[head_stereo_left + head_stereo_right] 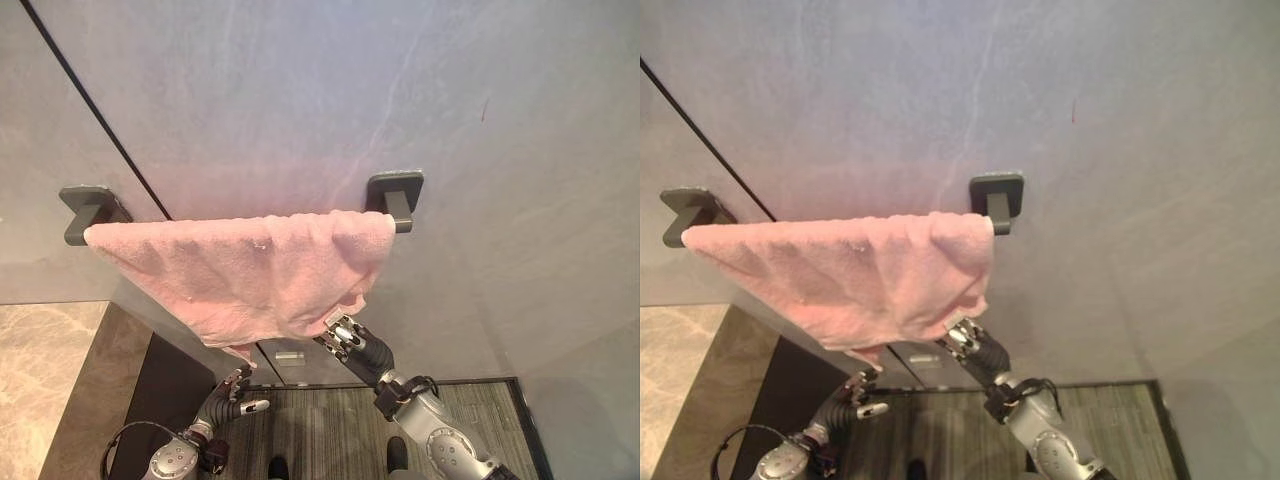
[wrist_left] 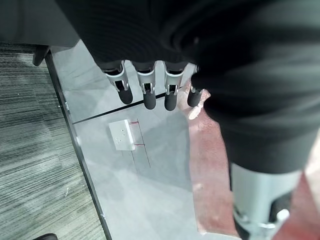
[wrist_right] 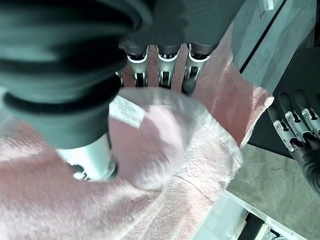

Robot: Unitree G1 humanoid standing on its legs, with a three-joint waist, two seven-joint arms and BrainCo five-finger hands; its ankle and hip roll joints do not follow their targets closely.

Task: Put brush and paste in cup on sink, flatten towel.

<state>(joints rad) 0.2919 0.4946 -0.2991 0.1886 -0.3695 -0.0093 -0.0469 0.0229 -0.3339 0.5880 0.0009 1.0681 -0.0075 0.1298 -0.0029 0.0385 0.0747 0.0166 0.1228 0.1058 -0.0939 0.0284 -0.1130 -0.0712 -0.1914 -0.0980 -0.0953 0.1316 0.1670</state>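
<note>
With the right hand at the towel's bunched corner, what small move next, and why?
Probably draw the right hand down and toward the right bracket: its fingers are at the pink towel, which hangs slanted and bunched. The left hand hangs free below.

Pink towel (image 3: 190,165) covers the right hand's (image 3: 165,60) fingertips, so its grip cannot be read; the rail beneath seems hidden between wall brackets (image 1: 397,192) above that hand.

Both eye views face the wall, sharing the pink towel (image 1: 250,275) on its rail. Wrist views sit very close behind each hand's fingers (image 2: 145,90).
</note>
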